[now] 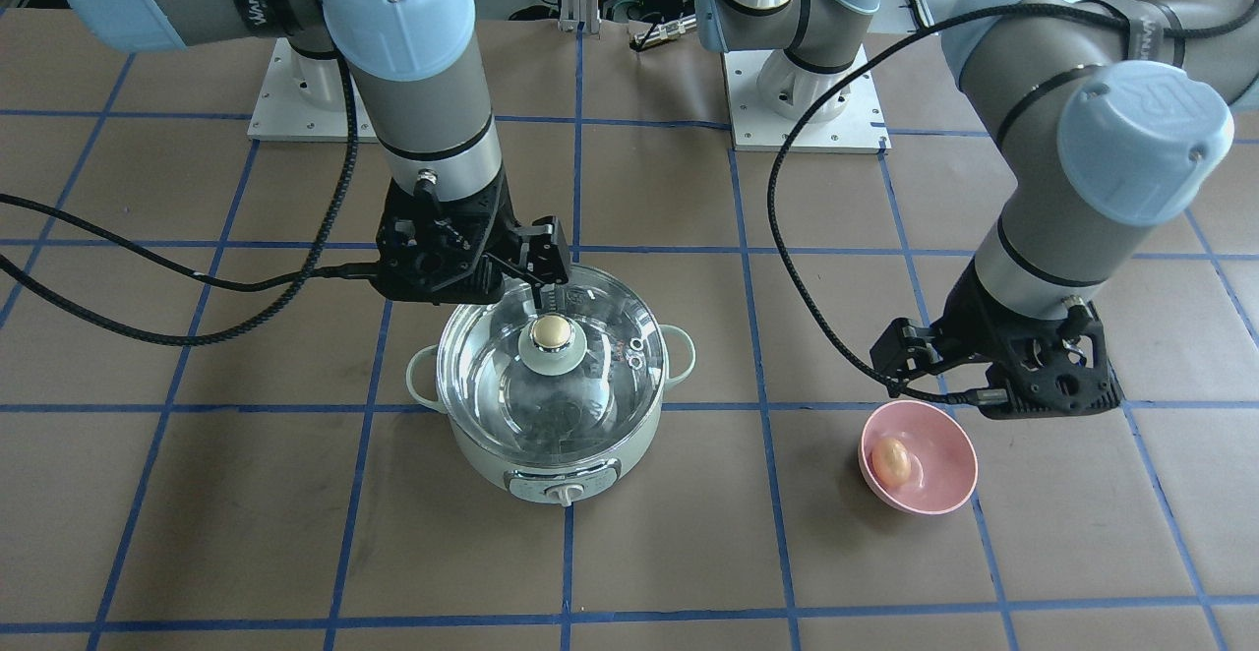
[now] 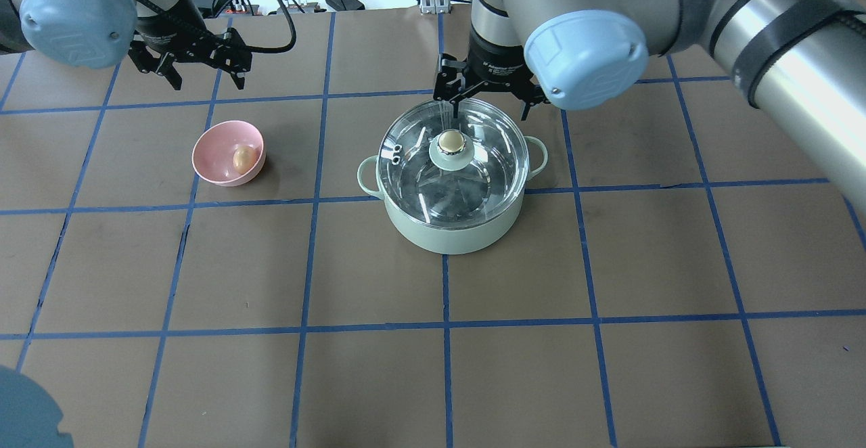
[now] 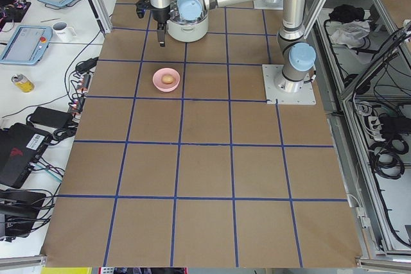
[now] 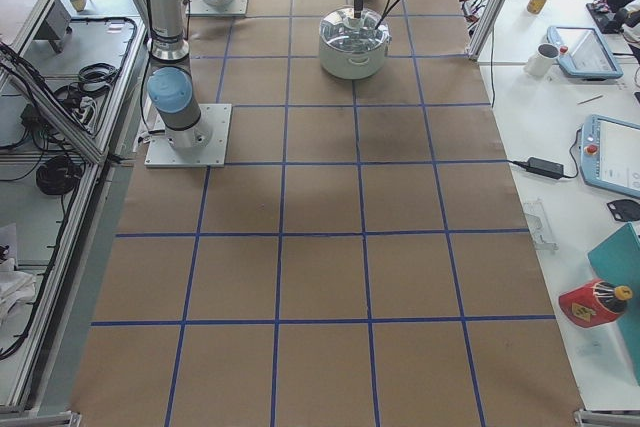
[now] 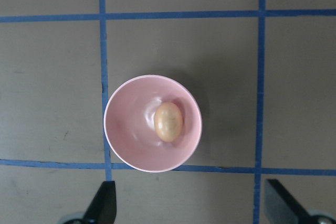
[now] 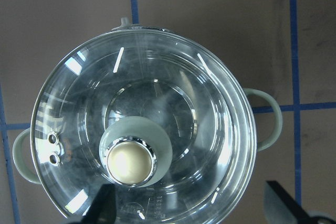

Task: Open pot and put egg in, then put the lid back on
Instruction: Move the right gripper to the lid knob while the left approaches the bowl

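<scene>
The mint-green pot [image 2: 452, 235] stands mid-table with the glass lid [image 2: 484, 181] on it; the lid's cream-gold knob [image 2: 451, 141] is at its centre. The pot also shows in the front view [image 1: 551, 466] and the lid in the right wrist view [image 6: 157, 87]. My right gripper [image 2: 490, 105] is open and empty, hovering above the lid's robot-side edge, with its fingertips [image 6: 104, 207] wide apart. The tan egg [image 5: 168, 121] lies in a pink bowl [image 5: 126, 129]. My left gripper [image 2: 206, 76] is open and empty, high above the bowl [image 2: 215, 160].
The brown table [image 2: 541, 367] has a grid of blue tape lines. The two arm bases [image 1: 802, 110] stand on white plates at the robot's side. Black cables [image 1: 148, 287] hang from both wrists over the table.
</scene>
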Action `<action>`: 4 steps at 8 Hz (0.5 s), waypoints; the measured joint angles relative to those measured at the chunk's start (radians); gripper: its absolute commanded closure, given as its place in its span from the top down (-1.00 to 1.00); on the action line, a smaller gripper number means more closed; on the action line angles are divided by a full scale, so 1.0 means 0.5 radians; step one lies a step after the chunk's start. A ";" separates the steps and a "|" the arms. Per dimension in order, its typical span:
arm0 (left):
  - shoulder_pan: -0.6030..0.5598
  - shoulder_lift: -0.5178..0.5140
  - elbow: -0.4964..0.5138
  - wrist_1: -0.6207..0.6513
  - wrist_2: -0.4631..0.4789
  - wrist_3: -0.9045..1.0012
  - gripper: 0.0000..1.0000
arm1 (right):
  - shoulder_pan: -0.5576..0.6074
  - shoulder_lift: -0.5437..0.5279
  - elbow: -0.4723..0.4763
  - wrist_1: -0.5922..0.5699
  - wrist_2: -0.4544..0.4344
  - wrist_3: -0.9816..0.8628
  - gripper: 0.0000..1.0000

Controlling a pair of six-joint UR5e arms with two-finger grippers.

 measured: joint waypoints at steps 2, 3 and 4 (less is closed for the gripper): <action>0.124 -0.101 -0.007 0.045 0.019 0.158 1.00 | 0.077 0.099 0.000 -0.038 0.001 0.077 1.00; 0.152 -0.140 -0.029 0.073 0.015 0.191 1.00 | 0.091 0.142 0.000 -0.050 0.002 0.092 1.00; 0.168 -0.180 -0.074 0.137 -0.003 0.212 1.00 | 0.097 0.165 0.000 -0.063 0.006 0.106 1.00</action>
